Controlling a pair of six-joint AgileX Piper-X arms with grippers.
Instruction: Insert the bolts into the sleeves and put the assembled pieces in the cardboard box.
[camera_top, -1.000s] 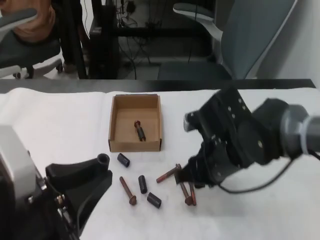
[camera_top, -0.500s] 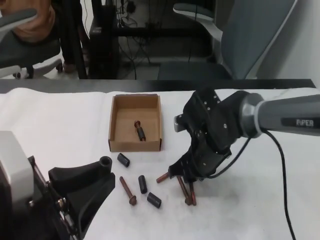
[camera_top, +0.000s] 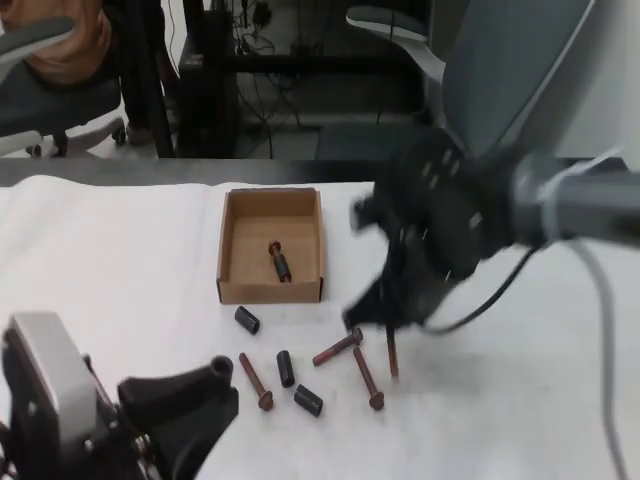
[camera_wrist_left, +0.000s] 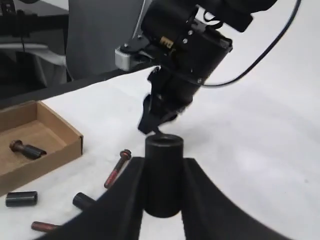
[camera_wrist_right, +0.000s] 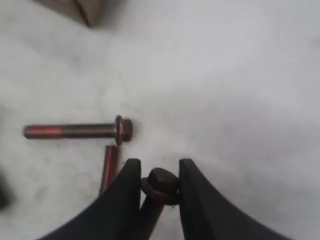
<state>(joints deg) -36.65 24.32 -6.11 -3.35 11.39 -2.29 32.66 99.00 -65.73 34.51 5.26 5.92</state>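
Bolt (camera_wrist_right: 160, 181) pinched by its head in the right hand (camera_wrist_right: 159, 186), the two fingers pressed close against it and the shank running back between them. In the high view this hand (camera_top: 385, 322) hangs over the white worktop (camera_top: 120, 250), right of the box (camera_top: 270, 291) and near its front corner. The bolt shows there as a reddish streak beneath it, long axis roughly near to far. The left hand (camera_wrist_left: 164, 167), low at the worktop's near edge, clamps a black sleeve (camera_wrist_left: 164, 192) between its fingers. That sleeve stands upright, open end up, long axis vertical. Between the two hands, in front of the box, three loose bolts (camera_top: 257, 380) (camera_top: 337, 348) (camera_top: 367, 378) lie flat at differing angles. Three loose sleeves (camera_top: 247, 320) (camera_top: 285, 368) (camera_top: 308, 402) lie on their sides among them. Inside the box rests one assembled piece (camera_top: 278, 262), flat on the floor of the box, its reddish head toward the far wall and its dark sleeve toward the near one.
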